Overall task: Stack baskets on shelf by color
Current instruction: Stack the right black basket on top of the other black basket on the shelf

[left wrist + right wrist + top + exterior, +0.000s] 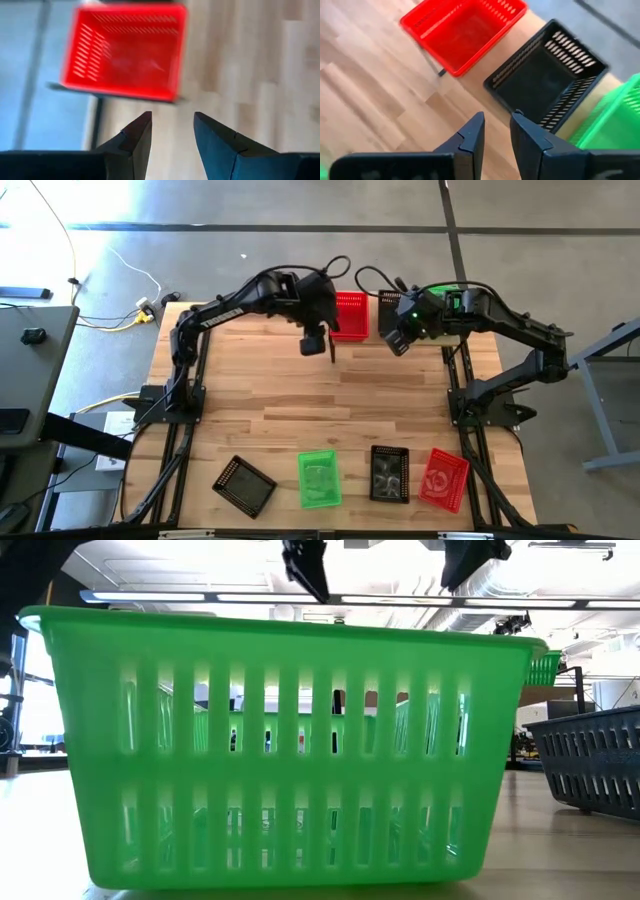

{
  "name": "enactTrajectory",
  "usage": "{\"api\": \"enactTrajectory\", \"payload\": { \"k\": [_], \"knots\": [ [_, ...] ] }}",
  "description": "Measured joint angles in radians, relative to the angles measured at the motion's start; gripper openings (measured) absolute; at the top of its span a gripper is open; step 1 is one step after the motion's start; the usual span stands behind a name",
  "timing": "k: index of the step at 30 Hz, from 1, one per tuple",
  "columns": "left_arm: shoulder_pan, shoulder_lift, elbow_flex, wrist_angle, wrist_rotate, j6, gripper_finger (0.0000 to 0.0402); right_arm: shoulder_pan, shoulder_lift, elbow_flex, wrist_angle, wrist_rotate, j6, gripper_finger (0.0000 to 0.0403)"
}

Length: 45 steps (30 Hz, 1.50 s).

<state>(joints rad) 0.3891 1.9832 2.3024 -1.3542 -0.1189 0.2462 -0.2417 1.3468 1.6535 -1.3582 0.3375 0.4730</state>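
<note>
The left gripper (318,344) hung over the far middle of the table (300,400), at about twelve o'clock from the table's centre, with its fingers (137,137) parted and nothing between them. A red basket (350,315) sat on the shelf (465,82) just beyond it, toward one o'clock from that gripper; in the left wrist view (125,50) the basket stood apart from the fingertips, upright with its mouth up.

The right gripper (396,342) hovered near the shelf too, at about three o'clock from the left one. Its fingers (470,142) stood a little apart and held nothing. Past them a black basket (547,75) sat just beside the red basket (465,32) on the shelf, and a green basket (612,120) sat just beside the black one on its other side, only partly in view.

Along the near edge of the table lay four more baskets, well apart from both arms: a black one (244,483) at seven o'clock, tilted askew, a green one (319,478) at six o'clock, another black one (390,474) just past it, and a red one (444,478) at five o'clock. The low view was filled by the near green basket (280,750), with a dark basket (590,765) to its side.
</note>
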Motion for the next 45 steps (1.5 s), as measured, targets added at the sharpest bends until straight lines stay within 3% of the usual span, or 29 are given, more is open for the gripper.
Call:
{"api": "enactTrajectory", "payload": {
  "k": [4,12,20,26,31,37,45],
  "knots": [
    [-0.005,-0.003,0.0,-0.087,0.1,-0.052,0.0138,0.0,0.0,0.0,0.0,-0.073,-0.007,0.0079],
    [-0.07,-0.022,-0.075,-0.109,0.111,-0.08,0.0138,0.086,0.0,0.0,0.0,-0.112,0.055,0.0079],
    [-0.154,-0.199,-0.358,-0.001,0.107,-0.158,0.0138,0.244,0.007,0.0,0.0,-0.113,0.176,0.0079],
    [-0.239,-0.395,-0.589,0.095,0.076,-0.3,0.0138,0.361,0.036,0.0,0.018,-0.153,0.246,0.0079],
    [-0.323,-0.517,-0.708,0.131,0.045,-0.425,0.0138,0.449,0.08,0.0,0.044,-0.191,0.27,0.0079],
    [-0.424,-0.568,-0.772,0.124,0.018,-0.546,0.0138,0.553,0.154,0.0,0.056,-0.197,0.349,0.0086],
    [-0.556,-0.572,-0.79,0.126,0.01,-0.612,0.0138,0.672,0.243,0.0,0.113,-0.221,0.445,0.014]
  ]
}}
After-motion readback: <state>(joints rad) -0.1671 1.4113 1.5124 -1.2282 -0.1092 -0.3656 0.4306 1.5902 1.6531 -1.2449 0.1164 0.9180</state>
